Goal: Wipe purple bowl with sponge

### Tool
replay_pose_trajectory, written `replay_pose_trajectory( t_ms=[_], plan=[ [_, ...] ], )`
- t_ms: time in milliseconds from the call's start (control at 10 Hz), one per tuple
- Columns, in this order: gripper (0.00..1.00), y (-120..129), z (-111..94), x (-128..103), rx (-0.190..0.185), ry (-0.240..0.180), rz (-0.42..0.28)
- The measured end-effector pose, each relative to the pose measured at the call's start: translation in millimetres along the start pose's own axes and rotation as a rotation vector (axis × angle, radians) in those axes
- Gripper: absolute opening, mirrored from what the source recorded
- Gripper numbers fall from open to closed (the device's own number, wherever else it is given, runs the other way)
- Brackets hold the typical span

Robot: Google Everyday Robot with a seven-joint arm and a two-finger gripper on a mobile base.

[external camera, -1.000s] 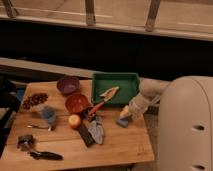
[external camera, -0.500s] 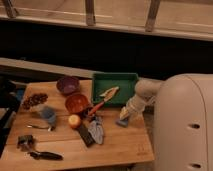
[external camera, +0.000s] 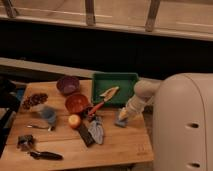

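Observation:
The purple bowl (external camera: 66,85) stands at the back of the wooden table (external camera: 125,145), left of the green tray (external camera: 120,80). A small yellow and blue sponge (external camera: 120,122) lies on the table in front of the tray's right corner. My gripper (external camera: 124,115) reaches down from the pale arm (external camera: 140,95) and sits right on top of the sponge, hiding most of it. The bowl is well to the left of the gripper, with an orange bowl (external camera: 77,103) between them.
A spatula (external camera: 102,101) lies across the tray's front edge. An orange fruit (external camera: 74,120), a grey cloth (external camera: 96,129), a blue cup (external camera: 48,115), a pile of brown nuts (external camera: 34,100) and dark utensils (external camera: 45,155) lie on the table. My white base (external camera: 182,125) stands at the right.
The arm has swung a little to the left and lowered the gripper onto the sponge. Everything else on the table has stayed put.

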Motion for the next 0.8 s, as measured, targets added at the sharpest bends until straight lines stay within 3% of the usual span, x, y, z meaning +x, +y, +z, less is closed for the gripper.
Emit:
replay_pose_trajectory(
  t_ms=[200,400,800],
  plan=[
    [0.0,-7,-12,4,0.034,-0.015,0.012],
    [0.0,-37,-29,13,0.087,-0.033,0.046],
    [0.0,-92,-66,12,0.191,-0.092,0.19]
  ],
)
